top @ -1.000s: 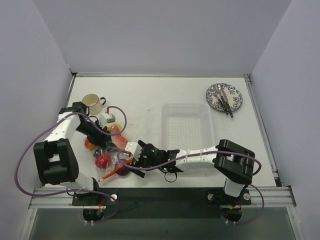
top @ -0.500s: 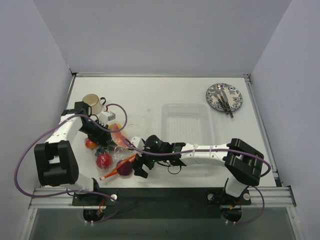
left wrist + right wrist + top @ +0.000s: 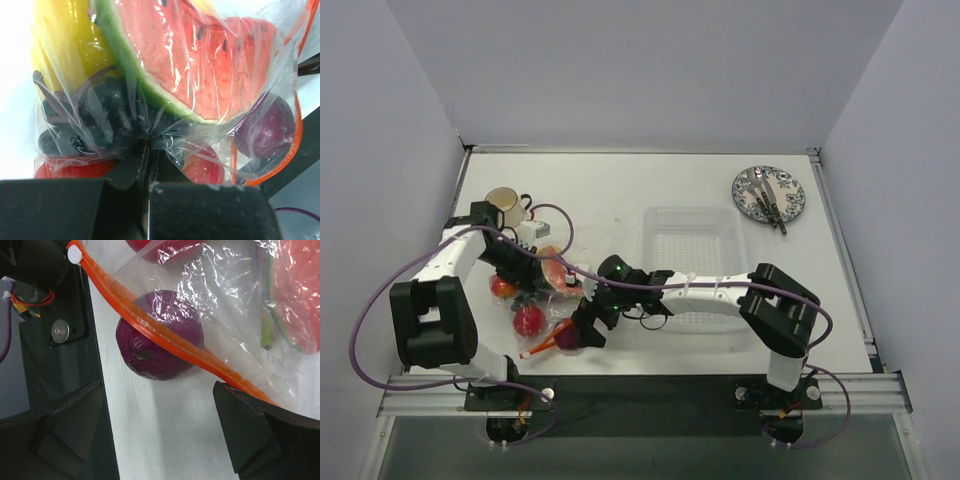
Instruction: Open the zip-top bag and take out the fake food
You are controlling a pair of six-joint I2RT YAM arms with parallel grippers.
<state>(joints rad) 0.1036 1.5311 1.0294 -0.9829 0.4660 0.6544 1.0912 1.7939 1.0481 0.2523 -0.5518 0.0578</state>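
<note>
Note: the zip-top bag (image 3: 170,125) is thin, crinkly, slippery film, lumpy with light fake food (image 3: 200,70). Your left gripper (image 3: 149,150) is clamped on bunched film directly ahead of it. Your right gripper (image 3: 160,415) is spread wide. Take the stiffer orange zip strip (image 3: 165,347) crossing between its jaws.

A mug (image 3: 503,205) stands far left on the table (image 3: 610,190). A clear tray (image 3: 695,245) lies centre-right, and a plate (image 3: 741,189) with cutlery (image 3: 766,201) sits at the far right.

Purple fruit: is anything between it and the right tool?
Yes. The zip-top bag covers the purple fruit with clear plastic, and its orange zip strip runs across it, in front of the open right tool.
</note>
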